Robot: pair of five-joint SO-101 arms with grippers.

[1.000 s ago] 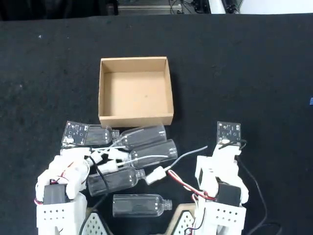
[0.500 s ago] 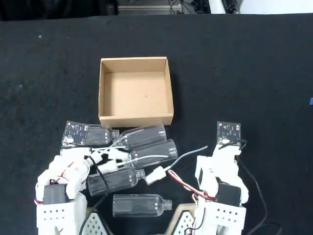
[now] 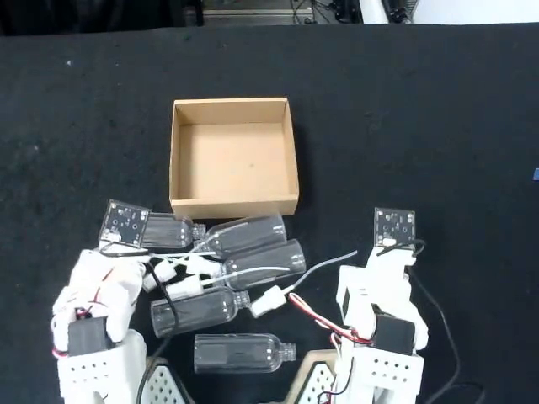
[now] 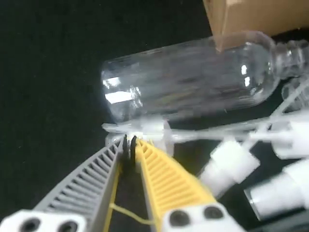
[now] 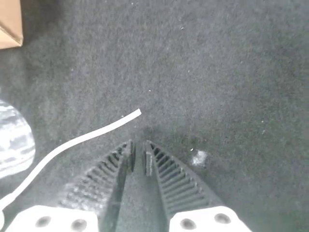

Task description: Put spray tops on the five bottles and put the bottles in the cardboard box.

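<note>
Left claw (image 4: 129,145), pinched together, has a bottle (image 4: 188,77) lying crosswise just beyond its tips; right claw (image 5: 138,151) likewise together.

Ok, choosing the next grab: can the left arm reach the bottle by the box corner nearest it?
Probably yes: the left tool sits just short of that bottle, only a spray top between.
</note>
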